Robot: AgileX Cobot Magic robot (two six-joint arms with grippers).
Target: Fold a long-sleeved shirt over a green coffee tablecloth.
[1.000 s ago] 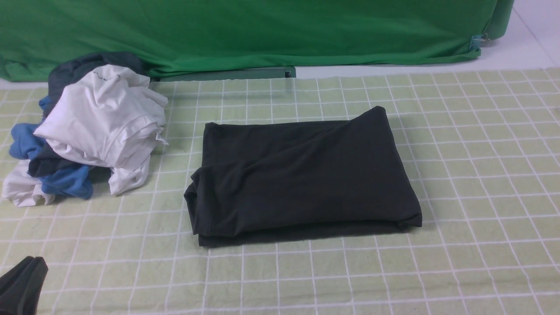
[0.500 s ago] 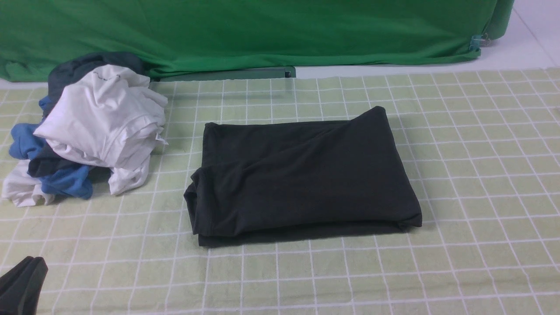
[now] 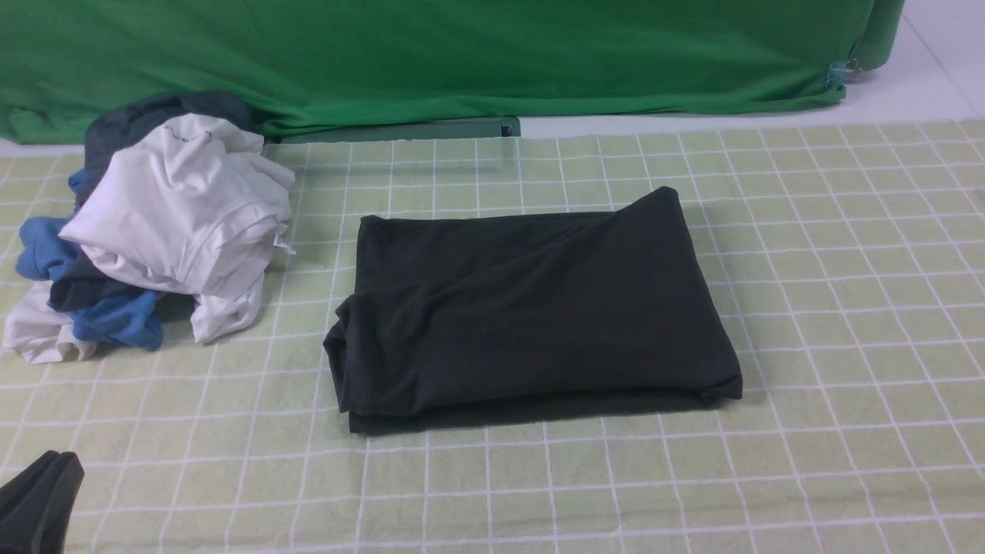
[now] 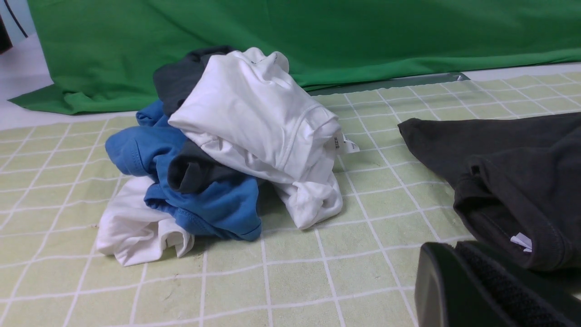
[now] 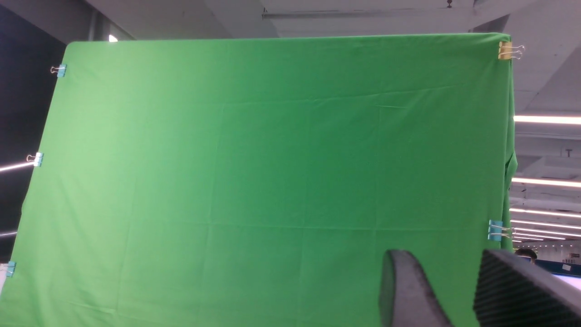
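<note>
Nearest us, at 7 o'clock in the front view, the left gripper (image 3: 38, 500) rests low over the cloth (image 3: 846, 308) with its jaws pressed together, holding nothing. In its wrist view it looks close to the shirt's near-left corner, but it is well clear of the fabric.

The right gripper (image 5: 458, 290) is outside the front view. Its wrist view shows it raised and aimed at the green backdrop (image 5: 272, 159), jaws parted with an empty gap, touching nothing.

At centre, the shirt (image 3: 531, 308) lies on the cloth as a compact layered rectangle, the top layer skewed and the left end bunched, the far-right corner slightly peaked. We judge the folding essentially complete; at most a light tidy remains.

At 10 o'clock, apart from the shirt, sits a pile (image 3: 154, 231) of white, blue and dark garments.
</note>
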